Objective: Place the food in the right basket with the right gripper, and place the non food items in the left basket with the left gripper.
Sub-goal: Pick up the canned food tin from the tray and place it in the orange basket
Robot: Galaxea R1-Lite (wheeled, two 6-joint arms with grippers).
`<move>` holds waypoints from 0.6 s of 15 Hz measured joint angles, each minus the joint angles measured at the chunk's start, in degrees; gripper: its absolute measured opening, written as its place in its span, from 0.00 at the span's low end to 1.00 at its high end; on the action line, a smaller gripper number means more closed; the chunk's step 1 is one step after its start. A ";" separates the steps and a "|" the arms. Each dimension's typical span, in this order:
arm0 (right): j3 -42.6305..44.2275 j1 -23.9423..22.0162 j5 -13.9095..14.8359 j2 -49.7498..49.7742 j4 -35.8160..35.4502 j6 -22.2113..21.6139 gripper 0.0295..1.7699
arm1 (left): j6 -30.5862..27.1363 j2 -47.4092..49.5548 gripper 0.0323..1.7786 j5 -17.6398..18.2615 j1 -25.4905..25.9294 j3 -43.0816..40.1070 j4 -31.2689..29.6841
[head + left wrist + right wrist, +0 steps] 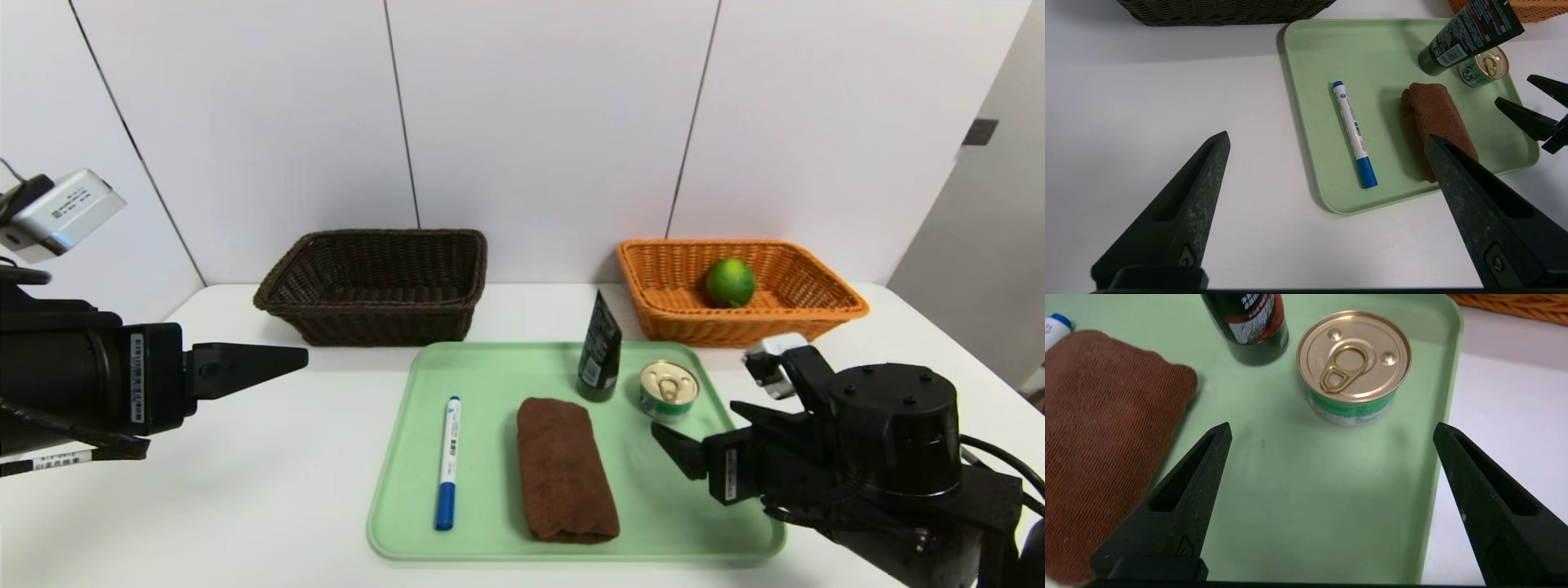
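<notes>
The lime (730, 282) already lies in the orange basket (816, 314), while the dark basket (371, 314) holds nothing visible. On the green tray (490, 367) remain the tin can (669, 391), tube (600, 349), towel (563, 469) and marker (448, 461). The right gripper (704, 433) hangs wide open and empty just short of the can; the left gripper (1327, 139) waits spread and empty over the tabletop (245, 474) left of the tray.
</notes>
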State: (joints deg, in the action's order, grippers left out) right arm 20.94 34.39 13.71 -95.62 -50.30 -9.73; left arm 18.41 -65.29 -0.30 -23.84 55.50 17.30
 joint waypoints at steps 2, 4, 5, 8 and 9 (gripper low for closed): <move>0.00 -0.27 0.11 -1.78 -0.69 0.02 0.96 | -0.09 0.20 0.95 -0.02 0.01 0.04 0.06; 0.02 -0.99 0.06 -3.27 -1.93 0.04 0.96 | -0.24 0.41 0.95 0.00 0.04 0.04 0.09; 0.02 -1.45 0.04 -4.12 -3.23 0.04 0.96 | -0.24 0.46 0.95 -0.02 0.04 0.04 0.09; -0.28 -2.45 0.01 -7.05 -7.41 0.06 0.96 | -0.33 0.60 0.95 -0.02 0.04 0.04 0.09; -0.30 -2.61 0.01 -7.94 -8.46 0.09 0.96 | -0.33 0.61 0.95 -0.02 0.01 0.04 0.09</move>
State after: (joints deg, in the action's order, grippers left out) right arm 20.64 31.78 13.73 -103.56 -58.76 -9.64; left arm 18.08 -64.68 -0.33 -23.83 55.54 17.38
